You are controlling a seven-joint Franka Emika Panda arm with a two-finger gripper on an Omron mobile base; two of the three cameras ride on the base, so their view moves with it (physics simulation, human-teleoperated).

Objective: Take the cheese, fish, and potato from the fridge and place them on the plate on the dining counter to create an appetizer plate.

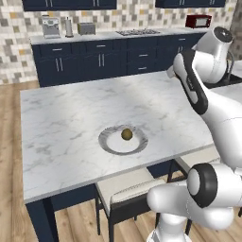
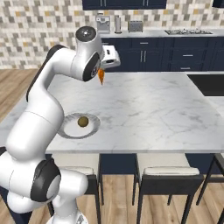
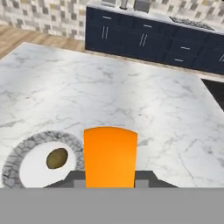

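Observation:
An orange cheese (image 3: 110, 157) wedge hangs in my gripper (image 3: 110, 180), which is shut on it above the dining counter (image 3: 144, 100). In the right base view the cheese (image 2: 101, 76) pokes down from the gripper (image 2: 102, 71), high over the slab and behind the plate (image 2: 65, 131). The olive-brown potato (image 2: 83, 121) lies inside the plate. From the hand, the plate (image 3: 17, 153) sits low left with the potato (image 3: 57, 158) in it, left of the cheese. The left base view has the plate (image 1: 106, 142) and potato (image 1: 126, 134) mid-counter. The fish and the fridge are out of view.
Cushioned stools (image 1: 127, 191) (image 2: 170, 173) are tucked under the counter's near edge. A dark recess (image 2: 208, 83) cuts into the slab at the right. Navy cabinets (image 1: 99, 59) with small appliances line the tiled wall behind.

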